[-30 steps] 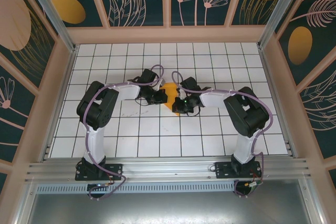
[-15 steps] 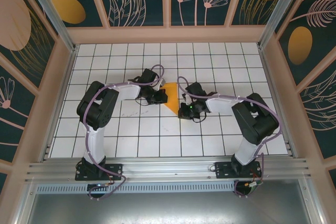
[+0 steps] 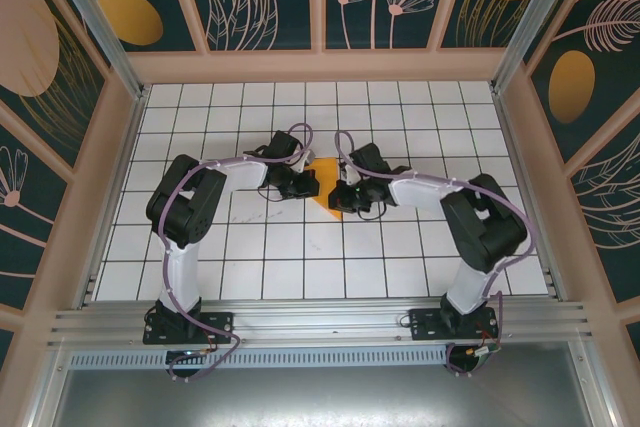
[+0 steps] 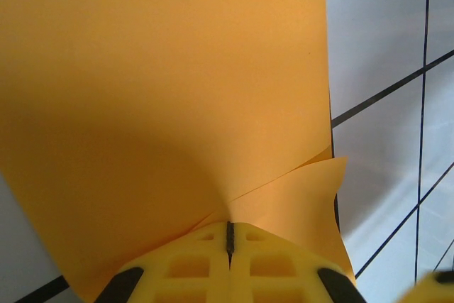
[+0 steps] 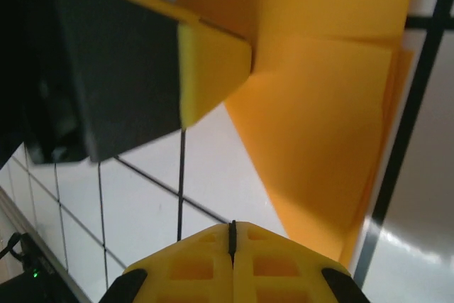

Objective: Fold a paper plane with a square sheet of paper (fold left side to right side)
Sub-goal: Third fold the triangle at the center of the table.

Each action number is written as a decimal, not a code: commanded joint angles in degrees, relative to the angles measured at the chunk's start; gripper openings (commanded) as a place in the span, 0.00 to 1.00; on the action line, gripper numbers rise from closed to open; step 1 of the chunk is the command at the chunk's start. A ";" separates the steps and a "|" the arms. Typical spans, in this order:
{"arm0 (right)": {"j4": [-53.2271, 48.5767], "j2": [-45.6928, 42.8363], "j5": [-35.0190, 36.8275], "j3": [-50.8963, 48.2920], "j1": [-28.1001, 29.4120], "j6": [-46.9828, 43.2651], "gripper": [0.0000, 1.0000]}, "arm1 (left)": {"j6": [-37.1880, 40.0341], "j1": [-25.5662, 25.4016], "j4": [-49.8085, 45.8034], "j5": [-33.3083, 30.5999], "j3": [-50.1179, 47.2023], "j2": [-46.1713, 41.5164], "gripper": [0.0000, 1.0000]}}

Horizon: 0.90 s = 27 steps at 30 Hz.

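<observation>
Starting at the left of the top view, the left gripper point(image 3: 309, 183) is seen at the middle of the tiled table point(image 3: 420, 247), clenched on the left edge of the sheet of paper point(image 3: 323, 169). The sheet lies as an orange wedge between both grippers. What is hidden from above is shown in the left wrist view: the yellow fingers point(image 4: 184, 267) are pressed together and the paper is puckered at their tips, with one layer lifted. Further right, the right gripper point(image 3: 341, 197) is placed beside the wedge's lower point. In the right wrist view its jaws are shut tip to tip on nothing, and stacked fold edges are visible.
</observation>
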 commanded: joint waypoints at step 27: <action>-4.29 7.00 4.08 -0.02 -0.46 -0.70 0.00 | -5.33 -2.72 8.68 5.80 -6.61 -6.38 0.03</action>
